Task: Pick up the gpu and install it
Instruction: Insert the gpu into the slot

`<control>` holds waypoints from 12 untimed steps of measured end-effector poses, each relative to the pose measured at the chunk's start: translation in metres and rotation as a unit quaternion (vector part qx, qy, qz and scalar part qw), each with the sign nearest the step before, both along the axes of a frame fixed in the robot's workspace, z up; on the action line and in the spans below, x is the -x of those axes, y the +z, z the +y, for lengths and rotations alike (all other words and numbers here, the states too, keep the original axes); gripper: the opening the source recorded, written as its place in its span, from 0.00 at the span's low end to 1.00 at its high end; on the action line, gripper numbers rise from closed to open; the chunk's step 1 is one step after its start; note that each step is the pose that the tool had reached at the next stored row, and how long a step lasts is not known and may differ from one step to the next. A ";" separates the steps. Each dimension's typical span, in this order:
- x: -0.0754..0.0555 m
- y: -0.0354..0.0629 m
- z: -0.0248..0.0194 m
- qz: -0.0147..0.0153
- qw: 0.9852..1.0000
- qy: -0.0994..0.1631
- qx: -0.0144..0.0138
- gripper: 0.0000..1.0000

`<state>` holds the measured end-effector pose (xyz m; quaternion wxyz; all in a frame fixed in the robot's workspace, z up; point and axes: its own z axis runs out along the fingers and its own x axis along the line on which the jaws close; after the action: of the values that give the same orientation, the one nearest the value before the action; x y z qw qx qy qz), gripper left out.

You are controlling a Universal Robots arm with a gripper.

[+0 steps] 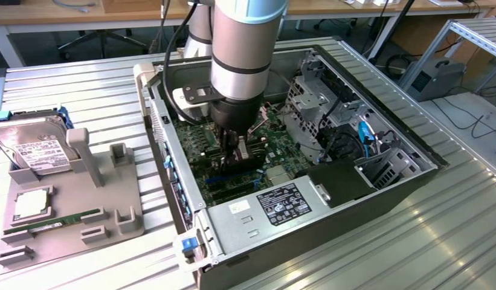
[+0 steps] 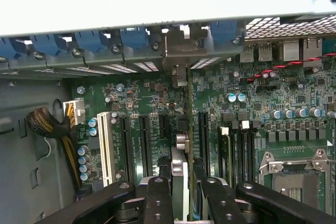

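Claw: the claw (image 2: 181, 203) reaches down inside the open computer case (image 1: 392, 181), and we see its black fingers (image 2: 157, 200) pressed against both faces of the gpu (image 2: 180, 182), holding the card edge-on between them.

Gpu: held upright over the motherboard (image 2: 252, 93), its thin edge running toward the rear wall of the case; its silvery end bracket (image 2: 179, 74) stands at the row of blue slot clips (image 2: 94, 40). In the exterior view the gpu (image 1: 241, 151) hangs under the wrist, low over the board. We cannot tell whether its lower edge sits in a slot.

Slots: black expansion slots (image 2: 144, 145) lie on either side of the card, and a white slot (image 2: 104, 148) lies beyond them, next to a line of blue capacitors (image 2: 83, 161).

Case contents: the motherboard (image 1: 268, 136) covers the floor; a bare processor socket (image 2: 294, 177) lies near the claw. A power supply (image 1: 268, 211) with a black label fills the near corner, and a metal drive cage (image 1: 320, 99) with blue cables (image 1: 365, 136) takes up the side at the exterior view's right.

Holder: on the table (image 1: 86, 84), at the exterior view's left, a grey fixture (image 1: 119, 217) carries a silver hard drive (image 1: 34, 145) leaning upright, a square processor (image 1: 32, 205) lying flat, and a green memory stick (image 1: 66, 219) in a groove.
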<state>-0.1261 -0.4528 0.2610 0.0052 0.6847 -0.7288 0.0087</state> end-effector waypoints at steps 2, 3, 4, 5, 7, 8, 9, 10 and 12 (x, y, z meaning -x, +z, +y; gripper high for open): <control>0.000 0.0002 0.0000 0.000 1.000 0.000 0.000 0.27; 0.000 0.0007 0.0000 0.000 1.000 0.000 0.000 0.27; 0.001 0.0011 0.0000 0.000 1.000 0.000 0.000 0.27; 0.001 0.0014 0.0000 0.000 1.000 0.000 0.000 0.27; 0.001 0.0014 0.0000 -0.001 1.000 0.000 0.000 0.27; 0.001 0.0014 0.0000 0.000 1.000 0.000 0.000 0.27; 0.001 0.0014 0.0000 0.000 1.000 0.001 0.000 0.27; 0.001 0.0014 0.0000 0.000 1.000 0.003 -0.001 0.27; 0.001 0.0013 0.0000 0.000 1.000 0.006 -0.001 0.27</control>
<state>-0.1269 -0.4528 0.2623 0.0044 0.6891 -0.7246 0.0085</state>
